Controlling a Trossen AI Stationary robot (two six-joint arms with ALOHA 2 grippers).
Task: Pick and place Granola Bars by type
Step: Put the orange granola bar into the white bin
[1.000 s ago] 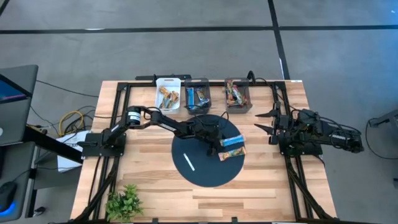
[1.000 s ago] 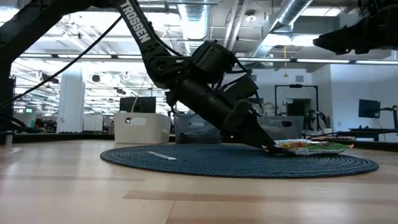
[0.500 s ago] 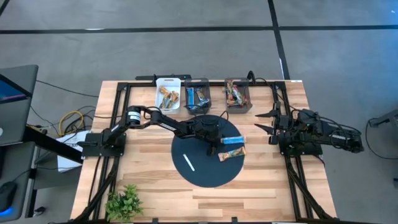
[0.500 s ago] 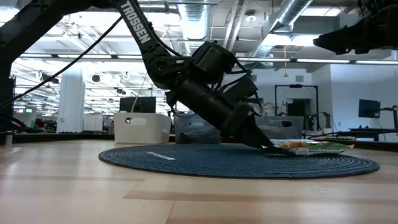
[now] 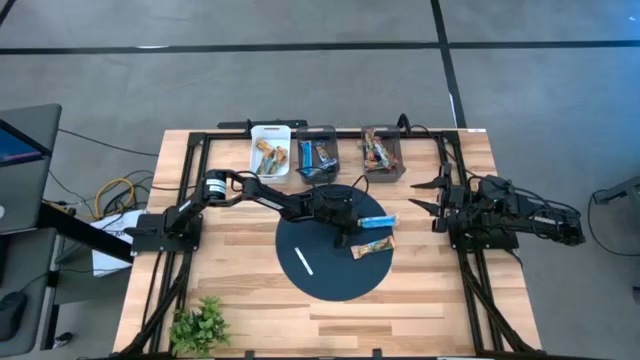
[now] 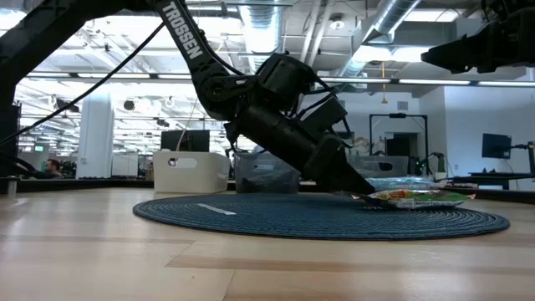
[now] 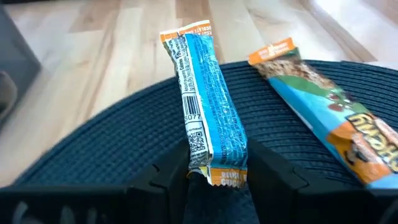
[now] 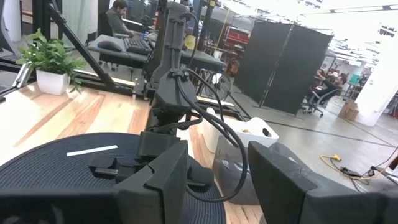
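Note:
On the round dark mat [image 5: 320,275] an orange-brown granola bar lies flat, beside a blue-wrapped one tipped up in my left gripper. My left gripper [image 5: 353,228] reaches over the mat, tipped low, and is closing on the blue bar. In the left wrist view its fingers [image 7: 155,180] stand on either side of the blue bar's near end [image 7: 211,171] and pinch it. The orange-brown bar [image 7: 336,124] lies just beside it. More bars fill three bins [image 5: 318,152] at the far edge. My right gripper [image 5: 428,196] waits open at the table's right edge.
A thin white stick [image 5: 303,262] lies on the mat's near left part. A small potted plant [image 5: 198,325] stands at the near left corner. Bare wood shows on the near side of the mat. Cables and a laptop sit off the table's left.
My left gripper has barely moved, closing on the blue bar.

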